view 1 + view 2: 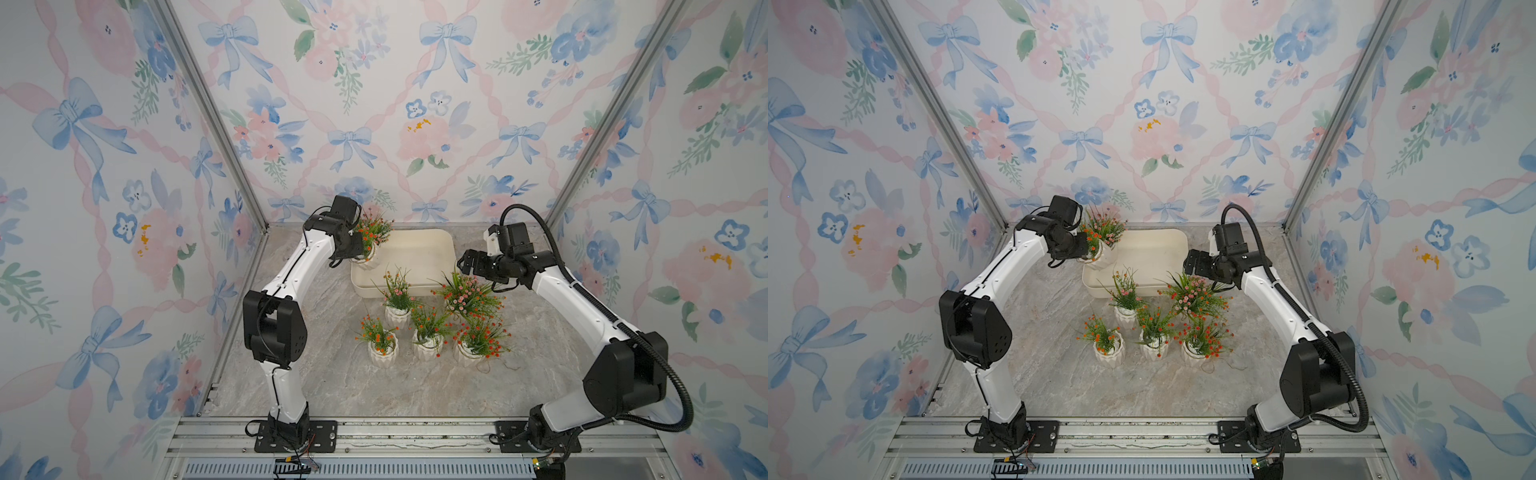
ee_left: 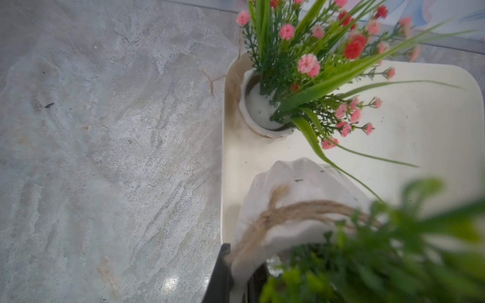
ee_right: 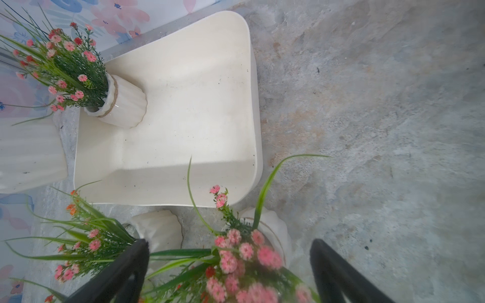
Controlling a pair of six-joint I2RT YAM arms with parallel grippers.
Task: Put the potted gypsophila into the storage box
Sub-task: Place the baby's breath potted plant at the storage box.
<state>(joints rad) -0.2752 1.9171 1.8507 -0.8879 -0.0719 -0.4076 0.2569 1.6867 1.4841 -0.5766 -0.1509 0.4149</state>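
The cream storage box (image 1: 419,257) is lying in the upper middle of a top view, housing one ribbed white pot (image 3: 123,105) in its upper left corner. The left gripper (image 2: 240,272) is pinching shut on the twine-bound rim of a second potted gypsophila (image 2: 288,189) at the box's left wall. I think it should be lifting clear of that wall and settling upright beside the first, sprigs untangled. The right gripper (image 3: 229,244) is hovering wide open and empty over a pink-blossomed pot (image 3: 275,225) below the box's lower right corner.
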